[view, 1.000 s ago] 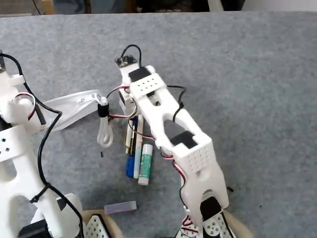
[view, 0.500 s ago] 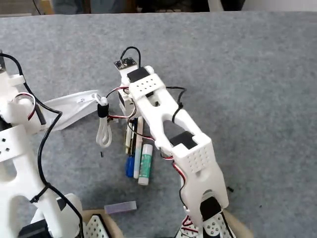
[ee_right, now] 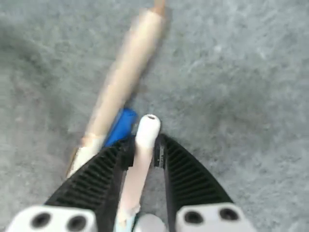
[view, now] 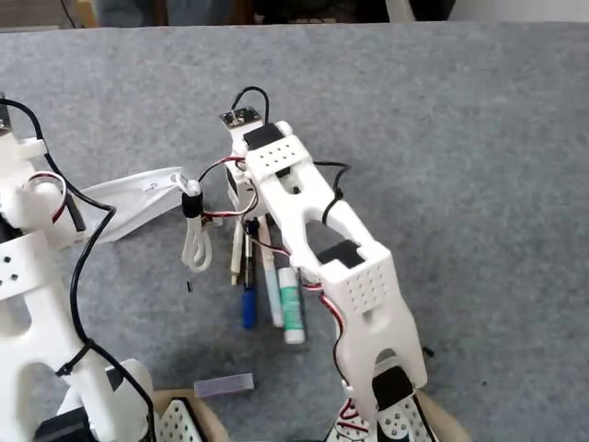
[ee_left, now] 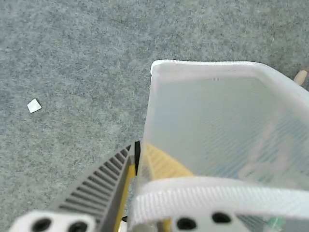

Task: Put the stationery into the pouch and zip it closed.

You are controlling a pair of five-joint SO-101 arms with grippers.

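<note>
White pen pinched by its end in my right gripper
I fear it may pivot or slip short of the pouch at mid-left

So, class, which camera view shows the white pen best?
The right wrist view: the white pen sits close up between the right gripper's fingers. The high view shows it lying beside a glue stick, one end under the arm.

pouch: translucent white, white strap loop at its end nearest the pens.
white pen: pinched in the right claw.
wooden pencil, blue pen: lying just beside the white pen.
glue stick: green label, on the white pen's other side.
purple eraser: well apart from the pens.
</note>
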